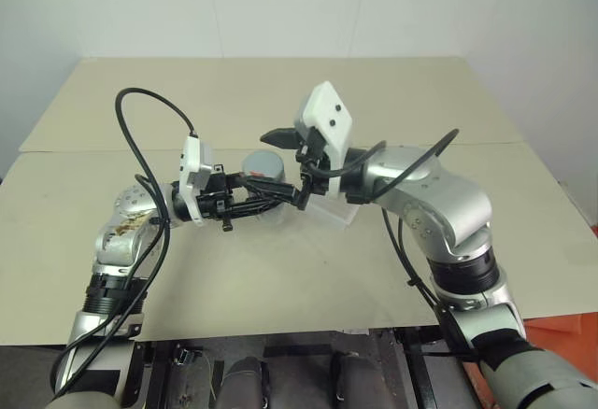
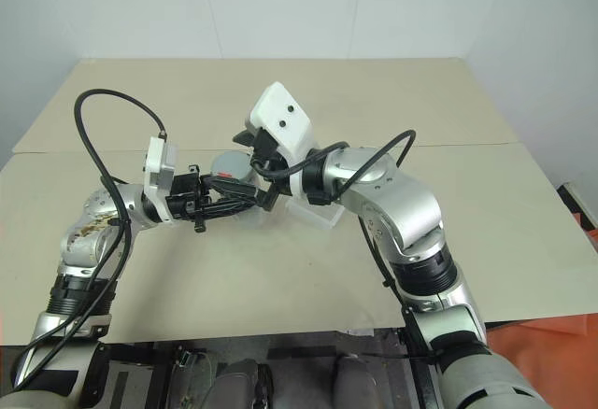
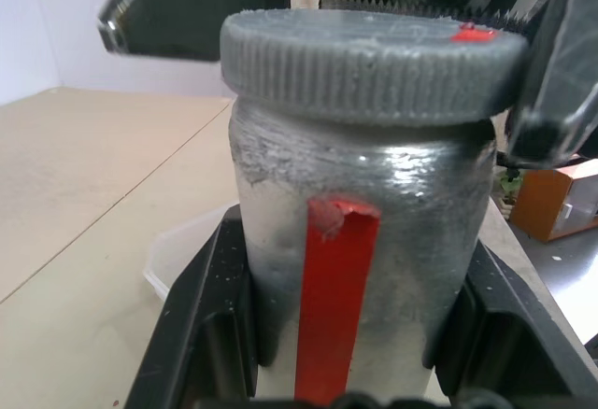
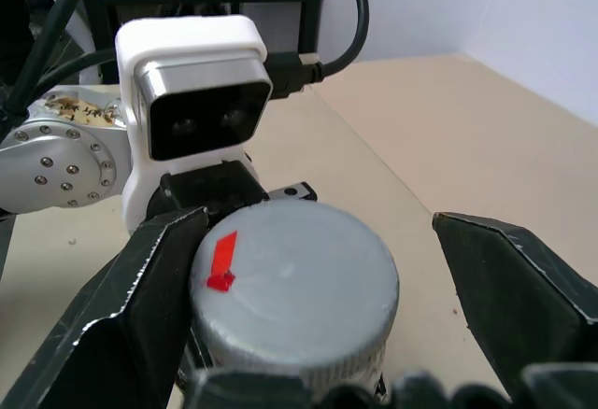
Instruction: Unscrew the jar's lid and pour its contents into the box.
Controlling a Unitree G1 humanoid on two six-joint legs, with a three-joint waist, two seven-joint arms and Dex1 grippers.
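My left gripper is shut on the jar, a cloudy cylinder with a red vertical stripe, and holds it upright above the table. The grey ribbed lid, with a small red mark on top, sits on the jar. My right gripper is open and reaches in from the right. One of its fingers stands on each side of the lid, one close against the rim and the other well apart. The clear box lies on the table just behind and right of the jar. The contents are hidden.
The beige table has a seam across its middle and wide bare areas to the left, right and front. An orange box sits on the floor beyond the table's right edge. A black cable loops above my left arm.
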